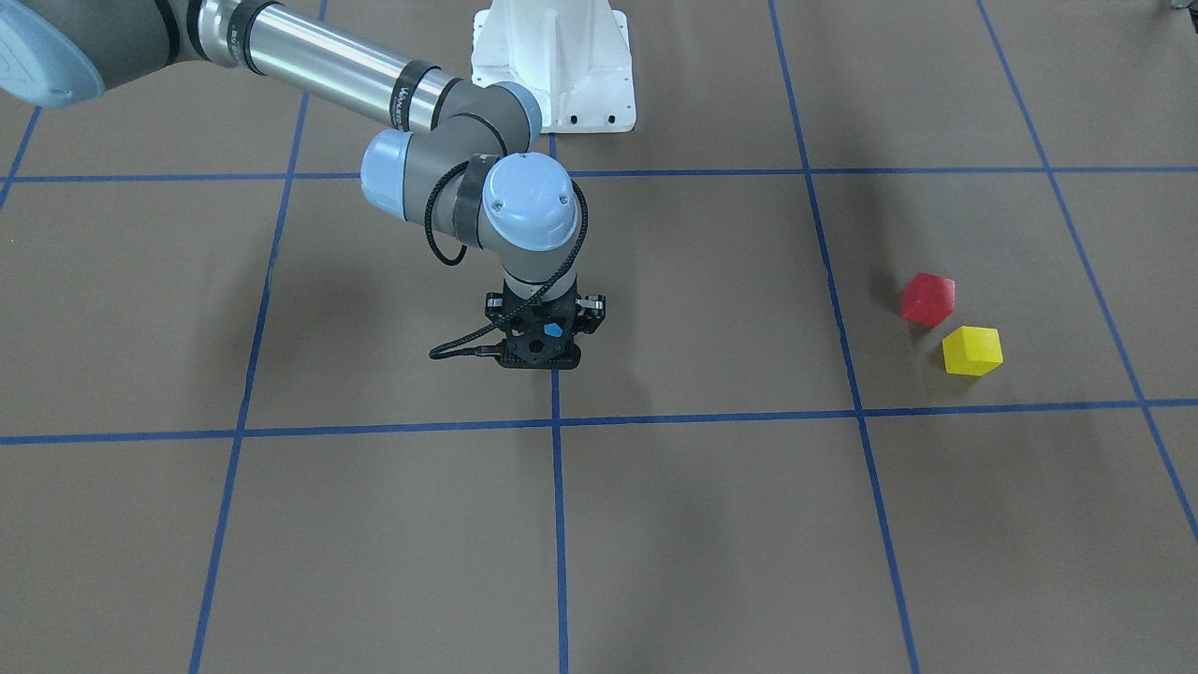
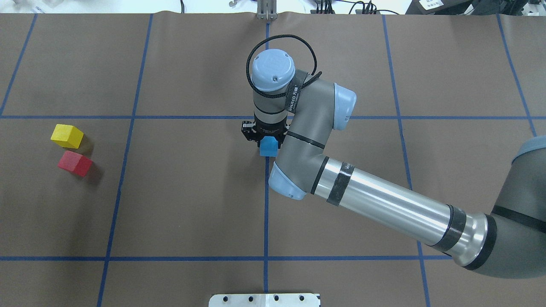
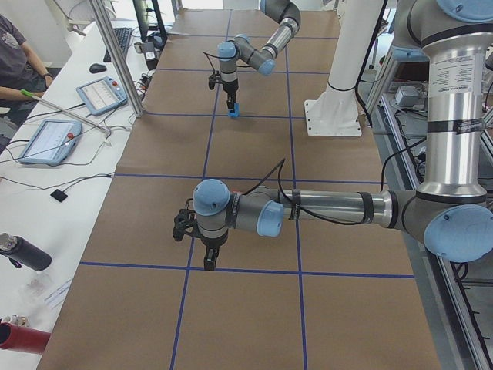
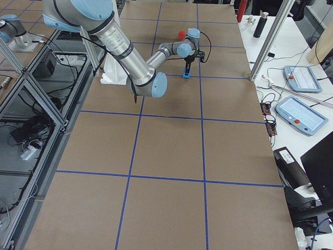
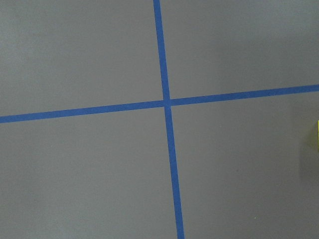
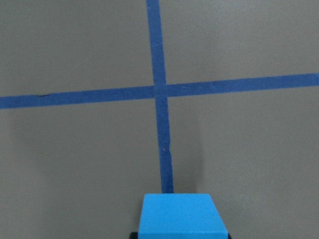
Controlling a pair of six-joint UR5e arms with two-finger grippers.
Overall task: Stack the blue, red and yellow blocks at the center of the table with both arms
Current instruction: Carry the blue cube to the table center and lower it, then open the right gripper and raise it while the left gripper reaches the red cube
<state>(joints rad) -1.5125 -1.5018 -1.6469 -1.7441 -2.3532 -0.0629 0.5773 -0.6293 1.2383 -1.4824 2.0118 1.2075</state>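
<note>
Brown paper with blue tape lines covers the counter, and your right fingers are closed around the blue block, low over the middle line; I cannot tell if it touches. Lower it straight and flat, then open slowly so it does not turn. The red block and yellow block sit together, far on the left side. Whether the left fingers are open, I cannot tell.

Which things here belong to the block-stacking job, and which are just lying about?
Job: blue block, red block, yellow block, table, right gripper, left gripper.

Lying about: two tablets, black bottle, computer mouse, all on the side bench.
</note>
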